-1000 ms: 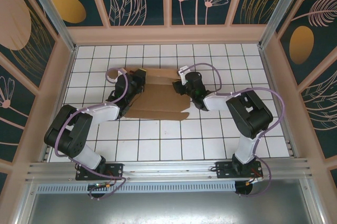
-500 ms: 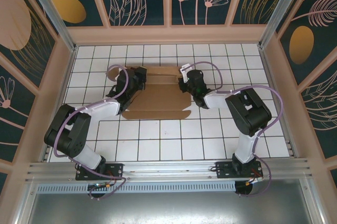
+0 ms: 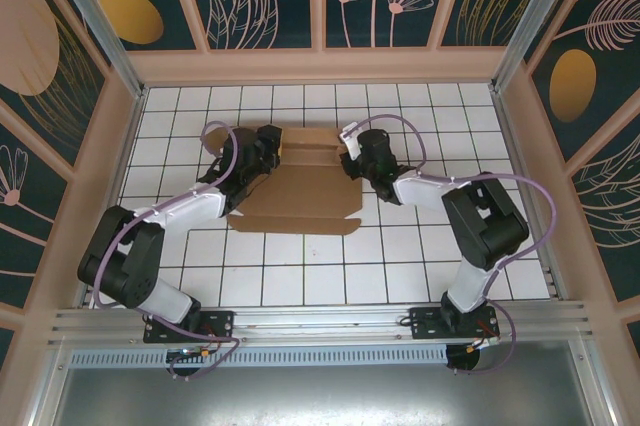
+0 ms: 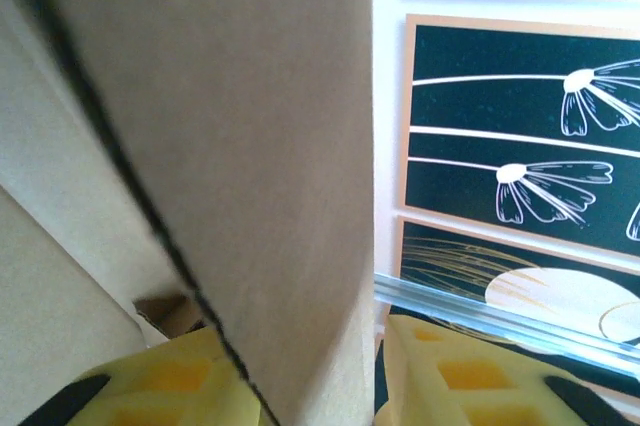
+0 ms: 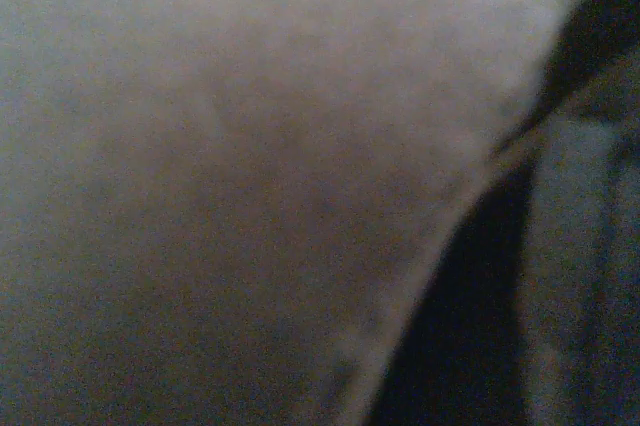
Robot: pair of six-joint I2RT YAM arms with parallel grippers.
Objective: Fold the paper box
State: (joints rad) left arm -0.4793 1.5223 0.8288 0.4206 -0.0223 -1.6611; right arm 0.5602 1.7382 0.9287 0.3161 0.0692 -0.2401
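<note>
Paper box (image 3: 300,191) on tiled tabletop (image 3: 400,266), far-centre, between arms. Left gripper (image 3: 266,149) at its far-left corner, jaws apart astride cardboard flap. Right gripper (image 3: 352,153) at far-right corner, cannot tell whether apart or together

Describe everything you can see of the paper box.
The paper box is plain brown cardboard, a die-cut sheet with creases and notched flaps, partly folded, lying on the white tiled table. Its near panel lies flat; the far strip looks folded. The left tool meets its far-left corner, a flap between its yellow fingers; the right tool its far-right corner.
</note>
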